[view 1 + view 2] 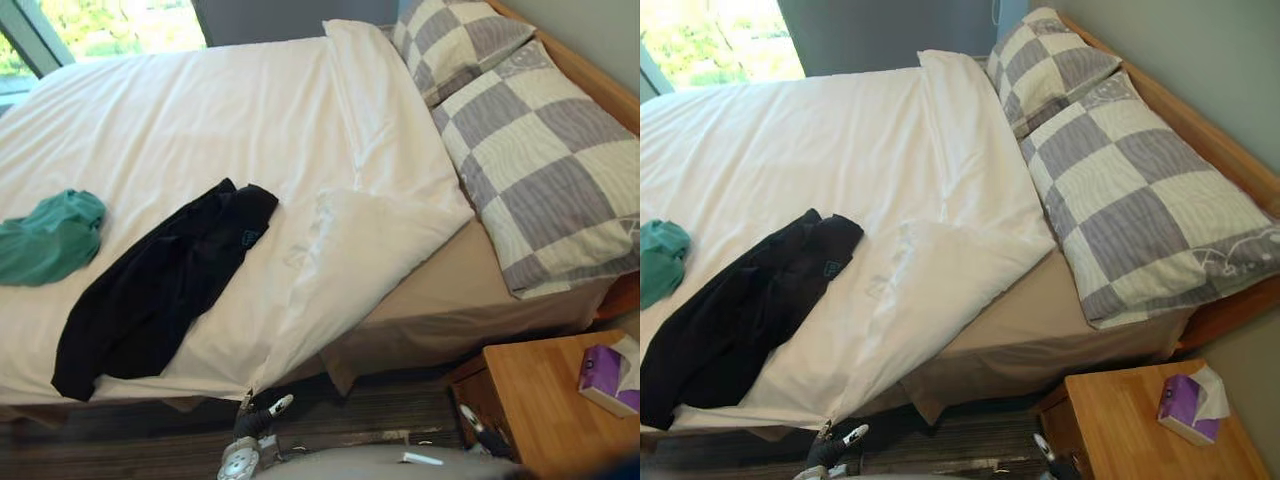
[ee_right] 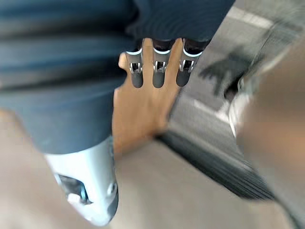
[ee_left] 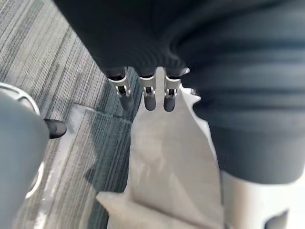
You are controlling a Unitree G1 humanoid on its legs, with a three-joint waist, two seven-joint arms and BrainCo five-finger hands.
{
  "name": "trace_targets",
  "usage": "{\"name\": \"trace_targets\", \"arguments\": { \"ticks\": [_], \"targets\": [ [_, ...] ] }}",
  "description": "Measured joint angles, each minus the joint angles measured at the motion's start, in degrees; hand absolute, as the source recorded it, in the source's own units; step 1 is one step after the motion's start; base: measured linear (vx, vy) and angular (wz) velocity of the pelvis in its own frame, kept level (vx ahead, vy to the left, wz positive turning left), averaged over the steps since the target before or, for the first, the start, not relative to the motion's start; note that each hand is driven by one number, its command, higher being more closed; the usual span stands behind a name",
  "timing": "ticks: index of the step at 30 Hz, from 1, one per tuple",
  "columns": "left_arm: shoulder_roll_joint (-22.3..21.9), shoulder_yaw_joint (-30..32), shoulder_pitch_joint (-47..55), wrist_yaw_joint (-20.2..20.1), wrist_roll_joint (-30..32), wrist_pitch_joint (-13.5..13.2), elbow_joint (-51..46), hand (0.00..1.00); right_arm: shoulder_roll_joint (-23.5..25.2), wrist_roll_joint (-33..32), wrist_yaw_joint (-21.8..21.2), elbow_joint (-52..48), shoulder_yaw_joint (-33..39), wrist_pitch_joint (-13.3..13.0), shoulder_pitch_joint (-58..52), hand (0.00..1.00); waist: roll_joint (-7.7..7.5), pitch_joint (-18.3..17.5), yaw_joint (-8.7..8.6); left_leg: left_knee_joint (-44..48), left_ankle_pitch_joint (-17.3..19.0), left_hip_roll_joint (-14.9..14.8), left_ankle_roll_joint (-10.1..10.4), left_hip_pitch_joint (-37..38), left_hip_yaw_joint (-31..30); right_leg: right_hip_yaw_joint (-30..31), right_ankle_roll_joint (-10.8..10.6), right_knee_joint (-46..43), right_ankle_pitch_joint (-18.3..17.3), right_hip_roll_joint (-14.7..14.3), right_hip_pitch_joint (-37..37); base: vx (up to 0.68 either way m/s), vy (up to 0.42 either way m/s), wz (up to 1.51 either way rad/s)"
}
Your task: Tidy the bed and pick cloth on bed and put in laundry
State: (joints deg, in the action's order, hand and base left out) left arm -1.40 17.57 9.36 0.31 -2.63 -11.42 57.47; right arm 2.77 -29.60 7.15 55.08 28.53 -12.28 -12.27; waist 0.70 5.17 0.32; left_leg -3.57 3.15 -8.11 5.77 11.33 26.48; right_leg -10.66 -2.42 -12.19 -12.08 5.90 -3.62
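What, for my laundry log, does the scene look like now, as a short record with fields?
Clothes: black garment and green garment, both on the white duvet
Duvet: near corner folded back, beige sheet bare
Pillows: two checked pillows at the head
Nightstand: purple tissue box on it
Left hand: open, fingers straight, empty
Right hand: open, fingers straight, empty

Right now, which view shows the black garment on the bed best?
The left eye view: the black garment lies whole on the white duvet. The right eye view cuts its lower end at the picture's edge. The wrist views face the carpet.
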Motion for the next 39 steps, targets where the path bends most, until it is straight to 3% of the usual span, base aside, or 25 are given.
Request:
{"name": "trace_targets", "arguments": {
  "ticks": [6, 10, 12, 15, 17, 23, 26, 28, 34, 39],
  "targets": [
    [3.0, 0.5, 0.5, -2.8, -0.1, 3.5, -0.1, 0.0, -6.4, 4.2, 11.4, -13.1, 8.9, -4.3, 0.4, 0.0, -1.37, -0.4, -0.8, -2.0, -0.1, 0.7, 0.0, 0.4, 1.3, 1.9, -0.7, 3.1, 2.6, -0.3, 0.1, -0.09, 0.019, -0.18],
    [5.9, 0.3, 2.3, -3.0, -0.1, 5.2, -0.2, 0.0, -13.7, 14.5, 16.1, -27.4, 11.7, -5.7, 1.4, 0.0, -3.06, -0.7, -1.06, -2.2, -0.4, 2.3, -0.8, -0.9, 0.7, 2.0, -0.7, 4.7, 2.6, 0.7, 0.6, -0.12, 0.022, 0.01],
    [6.8, -1.4, 4.2, -3.0, -0.1, 6.7, 0.1, 0.0, -16.9, 18.5, 16.6, -34.3, 11.6, -6.2, 2.5, 0.0, -3.22, -0.9, -2.06, -2.2, -0.6, 3.0, -1.2, -1.5, -0.5, 1.9, -0.7, 4.8, 2.6, 1.0, 1.3, -0.08, 0.024, 0.18],
    [7.5, -4.1, 7.8, -2.9, -0.2, 7.5, 0.2, 0.0, -20.9, 23.9, 14.5, -45.5, 9.3, -6.1, 6.1, 0.0, -3.0, -1.0, -2.93, -2.0, -0.9, 3.6, -1.6, -2.3, -1.5, 1.6, -0.8, 5.2, 2.9, 1.3, 1.6, -0.02, 0.021, 0.15],
    [7.7, -5.8, 8.3, -2.7, -0.1, 7.8, 0.2, 0.0, -23.8, 25.3, 8.7, -54.0, 3.6, -4.5, 8.2, 0.0, -2.97, -1.0, -2.83, -2.0, -1.1, 3.6, -1.9, -2.5, -2.3, 1.1, -0.8, 5.3, 3.0, 1.3, 1.5, -0.01, -0.011, 0.14],
    [8.2, -7.6, 8.2, -2.3, -0.1, 7.9, 0.1, 0.0, -28.5, 27.5, -4.1, -60.6, -12.3, -1.1, 15.6, 0.0, -2.94, -1.0, -2.51, -2.0, -1.6, 3.6, -2.6, -3.6, -4.6, -0.3, -0.8, 5.3, 3.4, 1.3, 1.0, 0.01, -0.02, 0.18],
    [8.5, -9.2, 8.0, -1.9, -0.2, 8.1, 0.0, 0.0, -28.8, 27.6, -9.3, -60.6, -21.1, 2.3, 19.6, 0.0, -2.83, -0.9, -2.32, -2.0, -1.9, 3.6, -2.9, -4.2, -6.6, -1.6, -0.8, 6.0, 4.0, 1.4, 0.3, 0.01, -0.014, 0.31],
    [8.8, -11.3, 7.5, -1.1, -0.8, 10.1, -0.4, 0.0, -28.8, 28.9, -11.8, -60.6, -27.3, 5.3, 23.2, 0.0, -2.77, -0.8, -1.74, -2.0, -2.0, 3.7, -3.0, -4.2, -7.7, -2.6, -0.8, 6.5, 4.3, 1.6, -0.6, 0.0, -0.004, 0.26],
    [10.6, -13.1, 5.2, -0.2, -1.4, 13.6, -1.0, 0.0, -28.8, 34.5, -14.7, -59.0, -36.1, 10.2, 33.3, 0.0, -4.09, 0.9, -0.15, -2.0, -3.1, 4.4, -3.6, -6.9, -10.2, -4.4, -1.0, 7.6, 4.9, 2.2, 0.2, -0.05, -0.001, 0.22],
    [12.9, -12.6, 0.0, -0.1, -1.3, 14.0, -2.3, 0.0, -28.7, 42.2, -11.6, -51.1, -43.0, 12.3, 46.3, 0.0, -7.63, 7.4, 2.91, 0.9, -4.0, 3.5, -3.9, -12.8, -12.3, -4.6, 0.0, 7.8, 7.4, 1.5, 3.5, -0.09, -0.001, 0.2]
  ]
}}
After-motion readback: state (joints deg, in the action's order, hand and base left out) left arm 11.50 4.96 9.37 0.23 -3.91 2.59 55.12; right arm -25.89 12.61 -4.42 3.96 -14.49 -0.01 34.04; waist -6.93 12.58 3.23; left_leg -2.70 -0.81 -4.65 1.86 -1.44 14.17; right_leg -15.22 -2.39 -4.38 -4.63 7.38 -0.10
